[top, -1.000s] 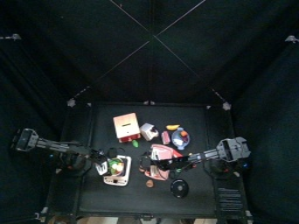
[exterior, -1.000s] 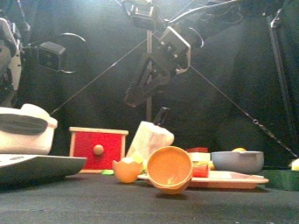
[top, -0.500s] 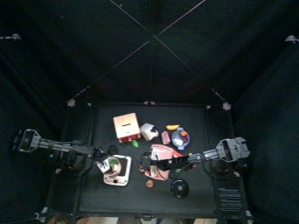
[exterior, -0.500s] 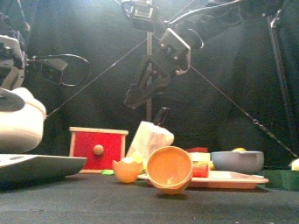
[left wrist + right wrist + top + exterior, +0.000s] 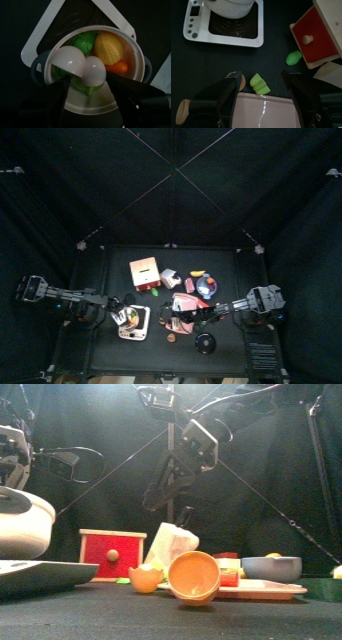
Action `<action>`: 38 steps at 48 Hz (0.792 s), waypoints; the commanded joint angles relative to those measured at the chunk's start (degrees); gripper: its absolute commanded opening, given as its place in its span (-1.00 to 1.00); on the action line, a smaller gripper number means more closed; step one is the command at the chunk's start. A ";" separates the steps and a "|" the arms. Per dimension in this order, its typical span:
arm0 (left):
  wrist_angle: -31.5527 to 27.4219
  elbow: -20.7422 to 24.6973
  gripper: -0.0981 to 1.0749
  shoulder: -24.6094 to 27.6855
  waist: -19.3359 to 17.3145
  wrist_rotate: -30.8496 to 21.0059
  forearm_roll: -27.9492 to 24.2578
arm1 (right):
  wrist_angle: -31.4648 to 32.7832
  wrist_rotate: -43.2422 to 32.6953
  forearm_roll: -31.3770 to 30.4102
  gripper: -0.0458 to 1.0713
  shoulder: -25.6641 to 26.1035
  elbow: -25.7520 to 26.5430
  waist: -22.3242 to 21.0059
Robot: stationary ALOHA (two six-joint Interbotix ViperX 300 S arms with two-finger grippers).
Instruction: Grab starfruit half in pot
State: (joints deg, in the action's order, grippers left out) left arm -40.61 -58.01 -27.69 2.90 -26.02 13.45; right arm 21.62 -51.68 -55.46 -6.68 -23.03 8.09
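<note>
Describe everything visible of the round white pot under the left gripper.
The round white pot looks like smooth plastic, with a dark handle on each side. It stands tilted on a white black-topped cooker at the table's left front. Inside lie green pieces, a yellow corn cob, an orange piece and two white rounded pieces. The open left gripper reaches into the pot.

pot (image 5: 137, 55) crowded, white egg (image 5: 80, 64) and corn (image 5: 111, 47) covering green pieces (image 5: 83, 41)
</note>
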 commanded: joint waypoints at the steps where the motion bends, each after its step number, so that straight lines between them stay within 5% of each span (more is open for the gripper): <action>1: 0.00 1.05 0.62 0.18 0.00 0.09 -0.79 | -0.18 0.09 -0.09 0.78 1.14 0.79 -0.18; 10: 0.00 1.49 0.40 0.18 0.00 0.09 -0.88 | -0.18 0.09 -0.09 0.78 1.14 0.70 -0.18; 38: -4.13 7.91 0.40 0.09 0.00 0.44 -2.55 | -0.18 0.09 -0.09 0.78 1.14 0.35 -0.18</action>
State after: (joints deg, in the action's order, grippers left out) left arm -44.12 -52.29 -27.51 2.99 -25.66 11.16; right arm 21.62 -51.68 -55.46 -6.68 -23.29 8.00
